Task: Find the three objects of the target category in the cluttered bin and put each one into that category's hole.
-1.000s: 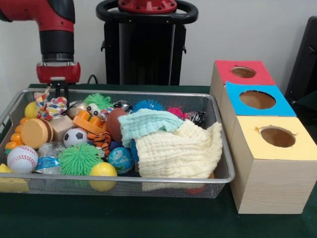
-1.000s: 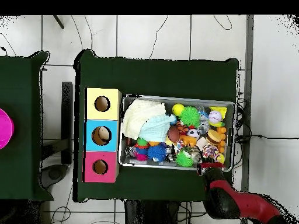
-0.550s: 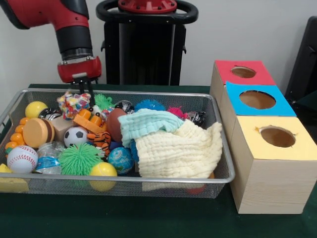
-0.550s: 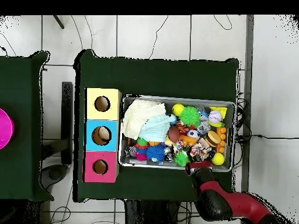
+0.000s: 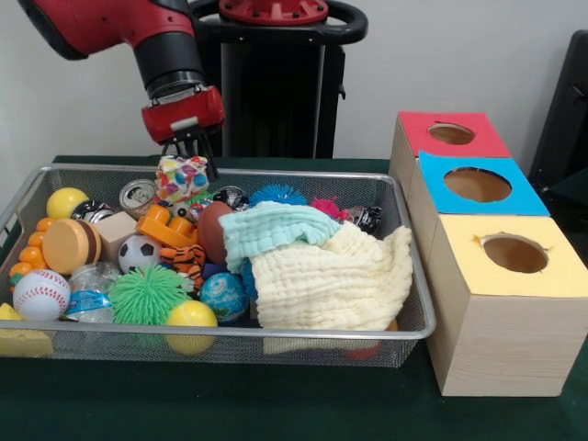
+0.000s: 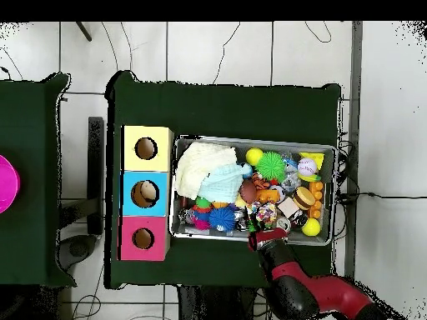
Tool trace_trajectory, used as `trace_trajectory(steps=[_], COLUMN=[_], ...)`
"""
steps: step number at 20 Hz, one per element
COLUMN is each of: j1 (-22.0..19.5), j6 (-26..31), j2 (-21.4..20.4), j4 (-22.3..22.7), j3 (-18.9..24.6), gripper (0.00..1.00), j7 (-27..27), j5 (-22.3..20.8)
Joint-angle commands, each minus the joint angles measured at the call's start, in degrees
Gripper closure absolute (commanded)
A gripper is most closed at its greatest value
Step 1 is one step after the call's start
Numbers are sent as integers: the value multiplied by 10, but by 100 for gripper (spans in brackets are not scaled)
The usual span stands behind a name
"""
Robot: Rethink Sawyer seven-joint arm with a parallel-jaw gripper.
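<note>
My gripper point(image 5: 190, 154) hangs over the far side of the wire mesh bin point(image 5: 415, 276), shut on a multicoloured knotted toy point(image 5: 181, 176) that dangles just above the clutter. In the overhead view the gripper point(image 6: 266, 233) is at the bin's point(image 6: 250, 139) lower edge with the toy point(image 6: 265, 215) beside it. Three boxes with round holes stand in a row next to the bin: red point(image 5: 450, 135), blue point(image 5: 476, 184) and yellow point(image 5: 514, 253). From above they show as yellow point(image 6: 146, 148), blue point(image 6: 145, 193) and red point(image 6: 143, 238).
The bin holds a cream cloth point(image 5: 331, 276), a teal cloth point(image 5: 271, 225), a baseball point(image 5: 40, 294), a soccer ball point(image 5: 140, 253), a green spiky ball point(image 5: 147, 294), yellow balls and a toy burger point(image 5: 66, 245). A black stand point(image 5: 271, 83) rises behind the bin.
The arm has swung along the bin's far side towards the boxes, carrying the multicoloured toy with it, a little higher than before. A tin lid in the bin is now uncovered.
</note>
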Motion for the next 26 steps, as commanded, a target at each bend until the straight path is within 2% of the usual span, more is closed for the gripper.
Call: trace_trajectory(steps=[1,7,12,15,17,18,19,22,24,26], j1=[13,12,7,-27,-44,-45,-34,14,34,62], j6=[-34,-51,-56,-24,25,63,96,154,162,157], j2=[-8,-26,-14,-5,4,1,-18,-118,-174,-205], j4=[-9,3,2,10,15,17,22,51,73,85], j3=[51,60,62,103,129,140,143,144,154,139], gripper=[100,100,100,100,100,100,100,100,100,100], j7=[107,106,110,131,134,123,114,121,142,147], j5=[1,3,-7,-14,-7,11,46,162,222,250])
